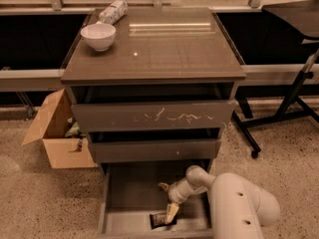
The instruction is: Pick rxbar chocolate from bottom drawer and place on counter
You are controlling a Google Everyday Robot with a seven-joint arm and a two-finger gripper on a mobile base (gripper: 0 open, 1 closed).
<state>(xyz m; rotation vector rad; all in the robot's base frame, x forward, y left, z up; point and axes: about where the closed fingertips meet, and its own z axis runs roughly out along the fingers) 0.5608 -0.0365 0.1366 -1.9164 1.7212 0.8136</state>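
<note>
The bottom drawer [129,193] is pulled open below the cabinet and shows its grey floor. The rxbar chocolate [160,219], a small dark bar, lies on that floor near the front edge. My gripper [168,202] reaches down into the drawer from the right; its pale lower finger [172,212] touches the bar's right end, and the other finger points left above it. The fingers are spread, with nothing held between them. The counter [169,44] is the glossy cabinet top above.
A white bowl [98,36] and a white-and-grey packet [112,11] sit at the counter's back left. A scratched drawer front [154,117] is above. An open cardboard box [55,128] stands on the floor at left. A black stand's legs [284,113] are at right.
</note>
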